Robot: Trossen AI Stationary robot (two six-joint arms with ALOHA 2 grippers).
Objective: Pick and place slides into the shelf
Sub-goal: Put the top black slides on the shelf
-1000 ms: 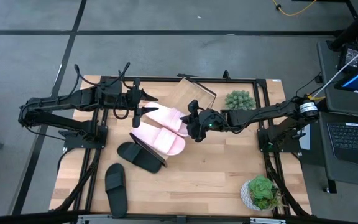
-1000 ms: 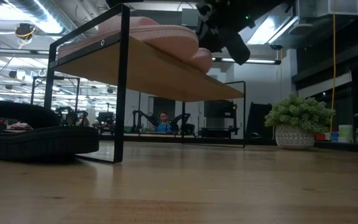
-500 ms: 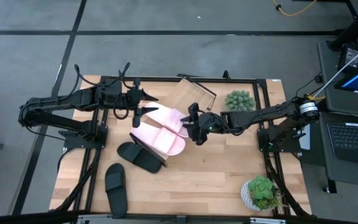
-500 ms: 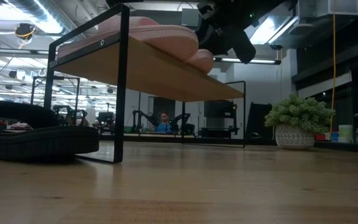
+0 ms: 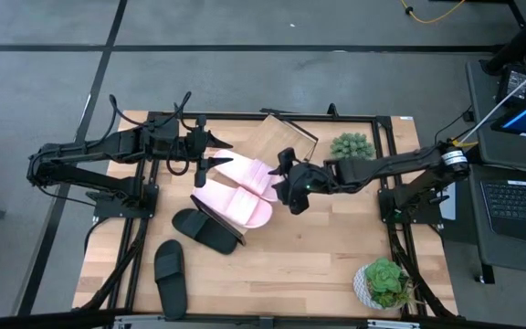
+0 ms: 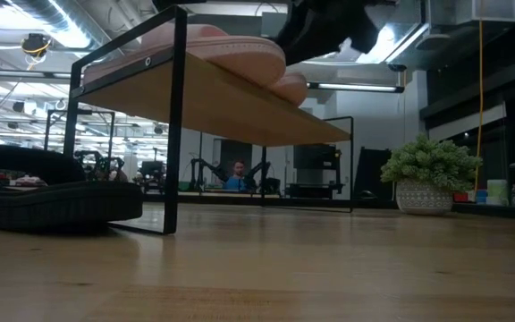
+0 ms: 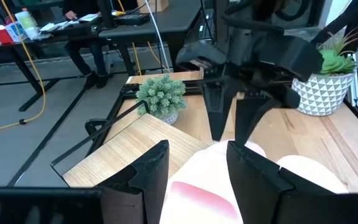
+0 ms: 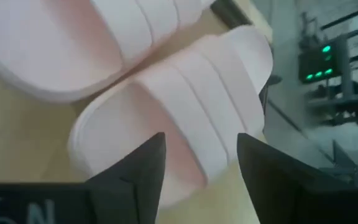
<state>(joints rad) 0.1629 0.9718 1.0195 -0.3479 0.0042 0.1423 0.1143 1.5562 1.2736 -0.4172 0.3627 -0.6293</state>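
Observation:
Two pale pink slides lie side by side, soles down, on the slanted wood shelf: the far one and the near one. One black slide lies against the shelf's near left frame, and another lies flat near the table's near left corner. My left gripper is open, its fingers above the far pink slide's left end. My right gripper is open above the pink slides' right ends and clear of them. My left gripper's fingers hover above the far pink slide's left end, coming level from the table's left.
A small green plant stands right of the shelf. A second plant in a white pot stands at the near right corner. Bare tabletop lies between the shelf and the near edge. A person shows far off in the low view.
My right gripper has risen from the pink slides' right ends, nearly leaving the top of the low view, and drawn slightly toward the table's right edge. Both pink slides have stayed on the shelf.

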